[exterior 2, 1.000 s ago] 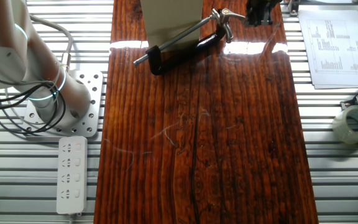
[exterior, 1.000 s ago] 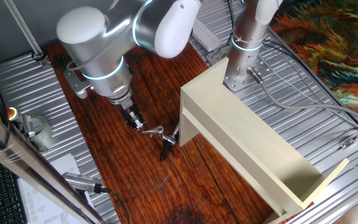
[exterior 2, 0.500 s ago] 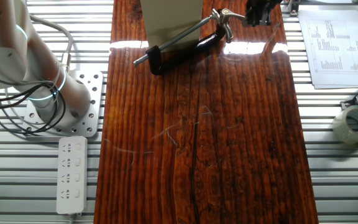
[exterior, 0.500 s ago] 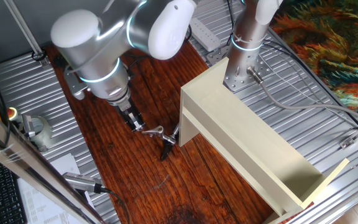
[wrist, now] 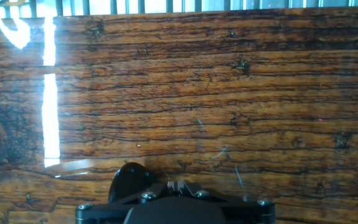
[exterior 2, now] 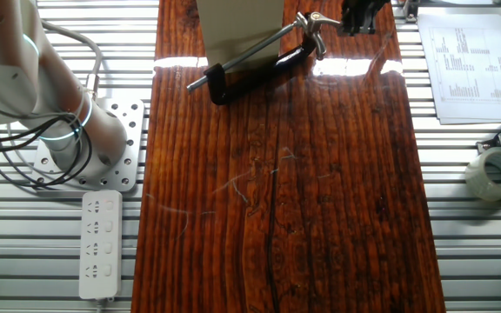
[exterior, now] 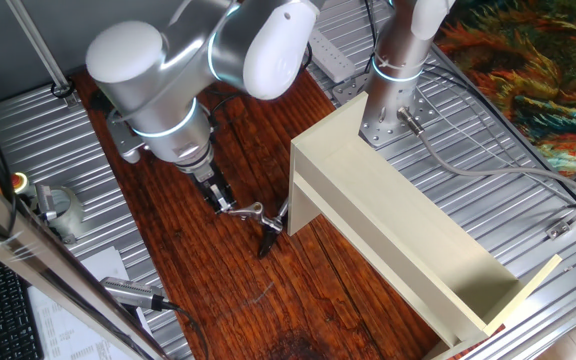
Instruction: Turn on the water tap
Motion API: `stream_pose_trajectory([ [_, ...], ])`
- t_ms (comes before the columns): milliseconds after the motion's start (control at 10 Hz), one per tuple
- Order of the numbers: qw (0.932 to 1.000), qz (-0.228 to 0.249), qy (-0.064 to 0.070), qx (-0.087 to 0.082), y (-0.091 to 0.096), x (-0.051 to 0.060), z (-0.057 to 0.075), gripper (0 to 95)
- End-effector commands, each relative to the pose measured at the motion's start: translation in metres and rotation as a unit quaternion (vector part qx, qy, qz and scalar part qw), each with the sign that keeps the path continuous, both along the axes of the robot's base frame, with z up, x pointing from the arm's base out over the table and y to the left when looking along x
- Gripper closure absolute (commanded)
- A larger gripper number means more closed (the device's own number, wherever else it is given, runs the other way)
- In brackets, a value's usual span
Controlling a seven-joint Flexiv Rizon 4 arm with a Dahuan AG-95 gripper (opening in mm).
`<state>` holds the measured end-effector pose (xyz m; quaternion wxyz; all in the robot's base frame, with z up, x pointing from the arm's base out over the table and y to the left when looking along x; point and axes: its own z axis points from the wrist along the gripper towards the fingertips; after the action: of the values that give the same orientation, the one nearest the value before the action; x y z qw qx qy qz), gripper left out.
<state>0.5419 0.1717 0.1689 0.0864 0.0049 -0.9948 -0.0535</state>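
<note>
Fixed view beside arm: black two-finger gripper (exterior: pixel 215 195), fingers pressed together, touching thin silvery lever of small water tap (exterior: pixel 253 213), beside smooth cream box (exterior: pixel 398 230), on grained reddish wooden tabletop (exterior: pixel 218 270).

Your arm (exterior: pixel 168 60): rounded silver-grey and white shells | glowing cyan ring lights at the joints | gripper (exterior: pixel 214 192): small, black, narrow fingers | base column (exterior: pixel 398 60): silver, on a perforated metal plate | grey cables trailing from the base | hand view: black housing with silver screws
</note>
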Motion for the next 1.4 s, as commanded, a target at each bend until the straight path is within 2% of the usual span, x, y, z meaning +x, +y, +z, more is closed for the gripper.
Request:
stream_pose_trajectory([
  [100, 0.9999, -0.01, 0.006, -0.002, 0.002, -0.001, 0.0, 95.0],
  [400, 0.9999, -0.01, 0.013, -0.003, 0.002, -0.002, -0.001, 95.0],
  [1400, 0.9998, -0.015, 0.013, 0.002, 0.013, -0.006, -0.002, 95.0],
])
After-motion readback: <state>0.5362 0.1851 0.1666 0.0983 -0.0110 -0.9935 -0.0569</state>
